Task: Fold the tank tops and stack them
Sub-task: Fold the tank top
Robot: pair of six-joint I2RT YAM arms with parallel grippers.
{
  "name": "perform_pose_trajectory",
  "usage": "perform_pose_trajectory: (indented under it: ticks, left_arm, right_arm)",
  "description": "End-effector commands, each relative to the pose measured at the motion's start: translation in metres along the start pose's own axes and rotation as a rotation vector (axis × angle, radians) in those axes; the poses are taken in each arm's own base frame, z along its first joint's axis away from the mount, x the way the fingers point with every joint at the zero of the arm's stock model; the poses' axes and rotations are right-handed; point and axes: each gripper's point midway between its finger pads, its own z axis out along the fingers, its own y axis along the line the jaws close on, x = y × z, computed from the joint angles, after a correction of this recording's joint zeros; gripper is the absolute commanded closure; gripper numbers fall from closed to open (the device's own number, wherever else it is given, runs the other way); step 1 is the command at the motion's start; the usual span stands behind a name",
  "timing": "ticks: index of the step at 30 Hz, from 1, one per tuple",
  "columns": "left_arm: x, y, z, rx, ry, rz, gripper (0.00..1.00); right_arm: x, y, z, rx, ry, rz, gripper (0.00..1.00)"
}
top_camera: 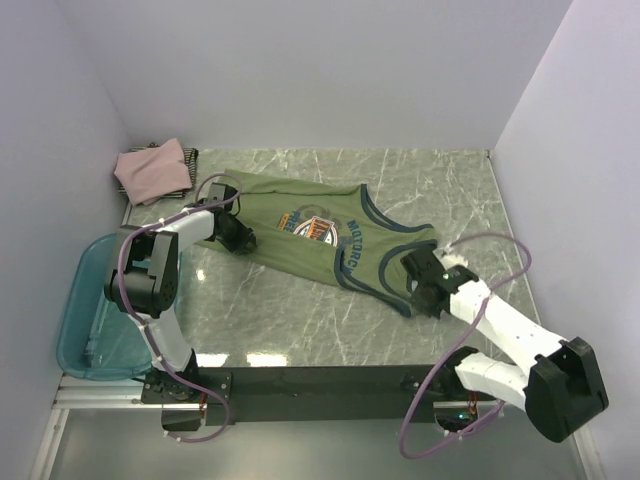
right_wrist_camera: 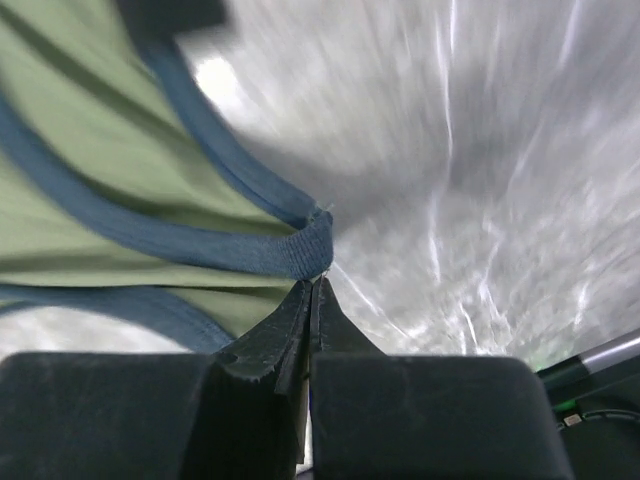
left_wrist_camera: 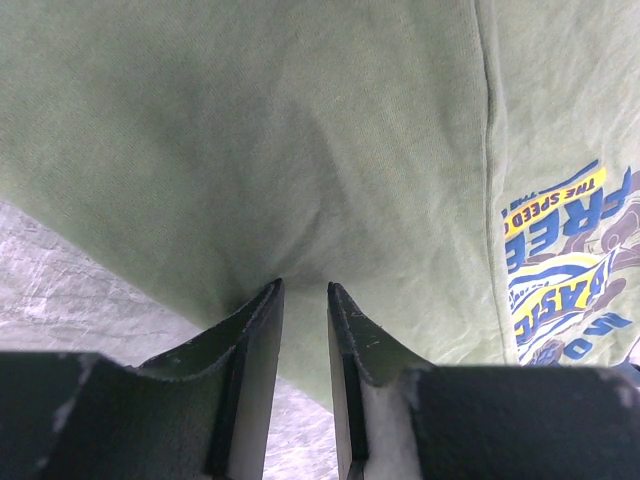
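The olive-green tank top (top_camera: pixel 320 235) with navy trim and a chest graphic (left_wrist_camera: pixel 570 270) lies spread across the marble table. My left gripper (top_camera: pixel 238 240) is at its left end. In the left wrist view its jaws (left_wrist_camera: pixel 305 288) stand narrowly apart, with the green cloth (left_wrist_camera: pixel 300 130) puckering into the tips. My right gripper (top_camera: pixel 412 278) is at the shoulder end. Its jaws (right_wrist_camera: pixel 315 282) are shut, pinching the end of a navy strap (right_wrist_camera: pixel 250 255). A dusty-pink tank top (top_camera: pixel 152 170) lies folded in the back left corner on a dark striped one (top_camera: pixel 190 158).
A teal plastic bin (top_camera: pixel 85 320) sits at the table's left front edge beside the left arm's base. White walls close in the table at the back and both sides. Purple cables loop round both arms.
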Motion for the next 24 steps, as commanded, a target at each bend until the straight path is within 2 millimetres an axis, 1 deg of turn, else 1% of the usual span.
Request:
perform_pose_trajectory:
  ticks: [1,2,3,4,6,7,8,10,11,13,14,16,17,18,19,20,21,22,23,24]
  left_arm:
    - [-0.001,0.030,0.004,-0.096,-0.015,-0.005,0.68]
    - [-0.001,0.029,0.004,-0.095,-0.017,-0.003,0.68]
    - [-0.001,0.030,0.004,-0.096,-0.016,-0.005,0.68]
    - [-0.002,0.030,0.004,-0.096,-0.015,-0.006,0.68]
    - [-0.002,0.030,0.003,-0.091,-0.016,-0.008,0.68]
    - [-0.003,0.030,0.002,-0.089,-0.019,-0.009,0.67]
    - [-0.003,0.030,0.002,-0.086,-0.020,-0.010,0.67]
    - [-0.002,0.028,0.001,-0.075,-0.017,-0.010,0.66]
    - [-0.002,0.028,0.001,-0.074,-0.016,-0.010,0.66]
    - [-0.003,0.025,-0.001,-0.063,-0.018,-0.003,0.64]
    - [-0.003,0.024,-0.002,-0.058,-0.021,0.001,0.63]
    - [-0.004,0.017,-0.007,-0.020,-0.022,0.011,0.62]
    - [-0.006,0.013,-0.008,-0.003,-0.032,0.024,0.61]
    - [-0.008,0.007,-0.014,0.018,-0.041,0.028,0.60]
    - [-0.007,0.001,-0.017,0.046,-0.032,0.036,0.59]
    - [-0.013,-0.009,-0.025,0.077,-0.054,0.052,0.59]
    - [-0.016,-0.013,-0.029,0.094,-0.063,0.057,0.58]
    - [-0.016,-0.020,-0.033,0.119,-0.061,0.069,0.57]
    - [-0.022,-0.030,-0.043,0.154,-0.082,0.076,0.57]
    - [-0.024,-0.035,-0.048,0.171,-0.090,0.079,0.56]
  right_arm:
    - [0.037,-0.004,0.010,-0.061,0.116,0.037,1.00]
    - [0.046,-0.010,0.016,-0.061,0.129,0.043,1.00]
    - [0.052,-0.011,0.017,-0.066,0.146,0.049,1.00]
    - [0.058,-0.013,0.018,-0.072,0.167,0.052,0.98]
    - [0.059,-0.016,0.016,-0.087,0.157,0.077,0.88]
    - [0.054,-0.015,0.013,-0.097,0.139,0.092,0.82]
    - [0.043,-0.012,0.008,-0.116,0.105,0.124,0.75]
    - [0.031,-0.007,0.003,-0.129,0.080,0.136,0.72]
    - [0.019,-0.003,-0.004,-0.130,0.052,0.147,0.70]
    - [0.007,0.003,-0.010,-0.141,0.027,0.142,0.69]
    - [-0.006,0.011,-0.021,-0.165,0.001,0.152,0.69]
    - [-0.020,0.019,-0.030,-0.192,-0.036,0.150,0.69]
    - [-0.031,0.033,-0.038,-0.246,-0.059,0.144,0.69]
    - [-0.035,0.038,-0.041,-0.265,-0.061,0.142,0.69]
    - [-0.036,0.044,-0.039,-0.262,-0.054,0.127,0.69]
    - [-0.046,0.055,-0.043,-0.289,-0.075,0.118,0.69]
    - [-0.052,0.062,-0.044,-0.295,-0.082,0.105,0.69]
    - [-0.064,0.080,-0.045,-0.327,-0.101,0.097,0.67]
    - [-0.072,0.090,-0.045,-0.344,-0.115,0.074,0.66]
    - [-0.078,0.103,-0.046,-0.374,-0.111,0.063,0.65]
